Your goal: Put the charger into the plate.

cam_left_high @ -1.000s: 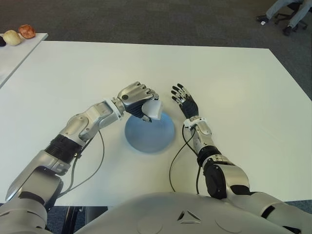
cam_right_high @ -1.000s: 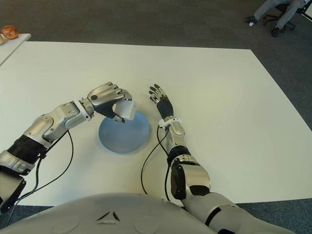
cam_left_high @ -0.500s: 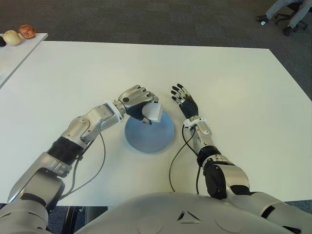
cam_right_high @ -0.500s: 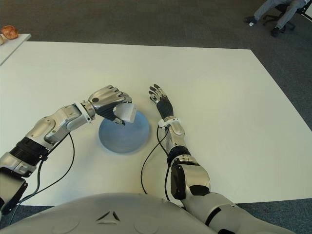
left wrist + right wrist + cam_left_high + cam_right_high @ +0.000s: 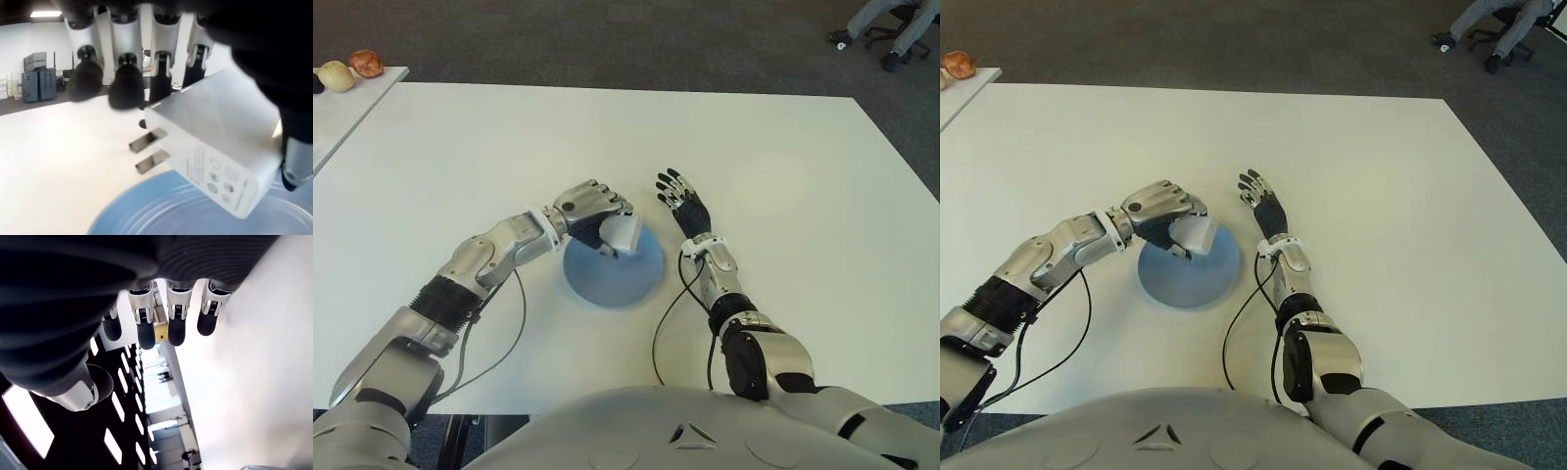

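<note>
The left hand (image 5: 590,208) curls its fingers around a white square plastic charger (image 5: 621,233), holding it just above the far side of the round blue plate (image 5: 617,272), prongs bare. The right hand (image 5: 683,204) shows just right of the plate with fingers spread and holding nothing. The white desk (image 5: 783,176) lies open all around the plate.
</note>
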Controlling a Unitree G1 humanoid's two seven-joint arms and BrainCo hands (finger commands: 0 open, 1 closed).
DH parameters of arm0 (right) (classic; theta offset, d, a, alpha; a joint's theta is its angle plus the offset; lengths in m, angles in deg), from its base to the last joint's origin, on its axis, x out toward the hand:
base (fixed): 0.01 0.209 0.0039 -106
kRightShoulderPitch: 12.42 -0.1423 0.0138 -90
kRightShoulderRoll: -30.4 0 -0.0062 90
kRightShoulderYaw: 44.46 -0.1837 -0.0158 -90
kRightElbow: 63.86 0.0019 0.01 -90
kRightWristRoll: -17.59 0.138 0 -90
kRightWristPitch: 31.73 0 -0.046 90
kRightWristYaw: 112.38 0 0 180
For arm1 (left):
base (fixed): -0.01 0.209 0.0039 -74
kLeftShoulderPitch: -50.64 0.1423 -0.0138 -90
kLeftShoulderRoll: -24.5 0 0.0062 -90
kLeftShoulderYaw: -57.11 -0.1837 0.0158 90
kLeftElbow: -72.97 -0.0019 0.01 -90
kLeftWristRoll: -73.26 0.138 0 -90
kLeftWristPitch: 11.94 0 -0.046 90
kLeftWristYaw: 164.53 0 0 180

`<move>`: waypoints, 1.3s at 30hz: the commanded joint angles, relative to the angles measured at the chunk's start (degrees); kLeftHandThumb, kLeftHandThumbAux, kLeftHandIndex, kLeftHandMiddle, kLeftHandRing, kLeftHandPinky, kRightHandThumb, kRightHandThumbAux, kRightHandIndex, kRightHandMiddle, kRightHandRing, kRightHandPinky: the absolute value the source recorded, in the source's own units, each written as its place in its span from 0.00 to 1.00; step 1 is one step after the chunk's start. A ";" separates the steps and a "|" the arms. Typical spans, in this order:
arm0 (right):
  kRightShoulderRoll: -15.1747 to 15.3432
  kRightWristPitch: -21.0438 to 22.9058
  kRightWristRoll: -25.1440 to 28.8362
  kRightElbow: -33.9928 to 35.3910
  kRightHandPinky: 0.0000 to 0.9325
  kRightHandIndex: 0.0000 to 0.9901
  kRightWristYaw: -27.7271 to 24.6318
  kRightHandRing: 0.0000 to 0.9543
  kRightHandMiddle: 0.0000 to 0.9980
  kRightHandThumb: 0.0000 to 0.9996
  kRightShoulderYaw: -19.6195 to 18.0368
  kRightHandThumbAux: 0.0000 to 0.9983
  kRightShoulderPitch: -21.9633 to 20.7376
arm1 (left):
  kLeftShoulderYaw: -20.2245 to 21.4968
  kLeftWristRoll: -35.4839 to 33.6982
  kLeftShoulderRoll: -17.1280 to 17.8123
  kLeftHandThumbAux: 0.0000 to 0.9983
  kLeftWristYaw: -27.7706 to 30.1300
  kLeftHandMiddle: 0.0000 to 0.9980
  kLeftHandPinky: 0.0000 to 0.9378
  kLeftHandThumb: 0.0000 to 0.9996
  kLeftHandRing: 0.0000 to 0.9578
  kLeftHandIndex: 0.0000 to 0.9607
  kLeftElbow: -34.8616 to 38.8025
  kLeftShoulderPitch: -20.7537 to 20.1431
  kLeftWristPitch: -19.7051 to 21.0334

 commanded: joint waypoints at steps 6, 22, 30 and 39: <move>-0.29 3.39 0.53 -2.81 0.04 0.09 -1.07 0.09 0.13 0.00 0.08 0.65 4.79 | 2.21 -2.71 3.98 0.21 13.10 0.01 0.01 0.20 0.01 0.00 11.43 0.76 1.27; -0.21 3.77 0.17 -2.57 0.03 0.07 -0.42 0.06 0.11 0.00 0.41 0.66 4.82 | 3.87 -3.67 3.88 0.15 15.23 0.00 0.00 0.17 0.00 0.00 12.89 0.22 1.14; -0.23 3.67 0.37 -2.49 0.05 0.07 -0.62 0.06 0.10 0.00 0.32 0.67 4.81 | 4.62 -3.03 3.71 0.16 14.20 0.00 0.00 0.17 0.00 0.00 12.96 0.57 0.11; -0.12 3.61 0.45 -2.37 0.04 0.08 -0.79 0.07 0.11 0.00 0.27 0.66 4.89 | 5.26 -2.57 2.98 0.17 13.39 0.00 0.00 0.16 0.00 0.00 13.27 1.15 0.30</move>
